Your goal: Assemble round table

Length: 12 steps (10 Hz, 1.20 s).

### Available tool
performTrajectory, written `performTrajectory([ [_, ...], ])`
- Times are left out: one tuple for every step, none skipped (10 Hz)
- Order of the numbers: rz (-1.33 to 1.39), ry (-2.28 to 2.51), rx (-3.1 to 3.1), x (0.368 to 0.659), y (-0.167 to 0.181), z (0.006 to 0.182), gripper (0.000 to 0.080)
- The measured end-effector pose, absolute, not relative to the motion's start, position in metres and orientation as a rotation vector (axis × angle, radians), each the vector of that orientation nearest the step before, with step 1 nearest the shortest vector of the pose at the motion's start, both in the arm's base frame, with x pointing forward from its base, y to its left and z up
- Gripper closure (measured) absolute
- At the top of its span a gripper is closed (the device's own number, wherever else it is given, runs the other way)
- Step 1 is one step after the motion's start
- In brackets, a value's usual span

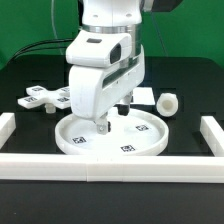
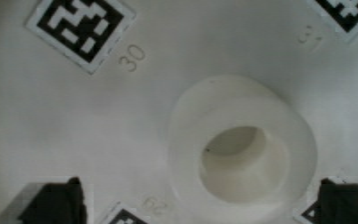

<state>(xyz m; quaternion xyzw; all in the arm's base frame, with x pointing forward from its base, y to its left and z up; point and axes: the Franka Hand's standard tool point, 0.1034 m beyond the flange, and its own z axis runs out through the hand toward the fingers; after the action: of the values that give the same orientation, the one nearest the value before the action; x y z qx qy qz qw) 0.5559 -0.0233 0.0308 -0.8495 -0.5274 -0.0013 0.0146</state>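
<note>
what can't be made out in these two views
- Exterior view: the gripper hides the middle of the round disc; whether its fingertips touch the disc cannot be told.
- Exterior view: the cross-shaped piece is small, one end behind the gripper.
- Wrist view: the fingertips are blurred and cut off by the picture's edge; so are the tags.
- The post shows only in the exterior view, too small for detail.

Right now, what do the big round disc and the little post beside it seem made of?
The round disc looks like matte white plastic: even colour, moulded rim, and a smooth socket in the wrist view. The short post seems the same plastic, though too small to be sure. The square tags look printed, perhaps stickers.
</note>
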Motion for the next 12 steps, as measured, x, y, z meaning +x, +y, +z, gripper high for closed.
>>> performTrajectory([
  [-0.002, -1.646, -2.641, 0.555, -0.024, 0.030, 0.0150],
  [0.005, -1.649, -2.636, 0.552, -0.026, 0.028, 0.0150],
  [0.010, -1.643, -2.635, 0.549, -0.029, 0.022, 0.0150],
  [0.008, -1.635, -2.638, 0.548, -0.031, 0.015, 0.0150],
  [0.016, -1.630, -2.635, 0.546, -0.032, 0.010, 0.0150],
  [0.019, -1.628, -2.634, 0.546, -0.031, 0.008, 0.0150],
  [0.019, -1.629, -2.633, 0.546, -0.030, 0.008, 0.0150],
  [0.018, -1.631, -2.631, 0.546, -0.029, 0.008, 0.0272],
  [0.018, -1.631, -2.631, 0.546, -0.029, 0.008, 0.0397],
  [0.018, -1.632, -2.631, 0.546, -0.029, 0.008, 0.0397],
  [0.018, -1.632, -2.631, 0.546, -0.029, 0.008, 0.0393],
  [0.018, -1.632, -2.631, 0.546, -0.029, 0.008, 0.0393],
])
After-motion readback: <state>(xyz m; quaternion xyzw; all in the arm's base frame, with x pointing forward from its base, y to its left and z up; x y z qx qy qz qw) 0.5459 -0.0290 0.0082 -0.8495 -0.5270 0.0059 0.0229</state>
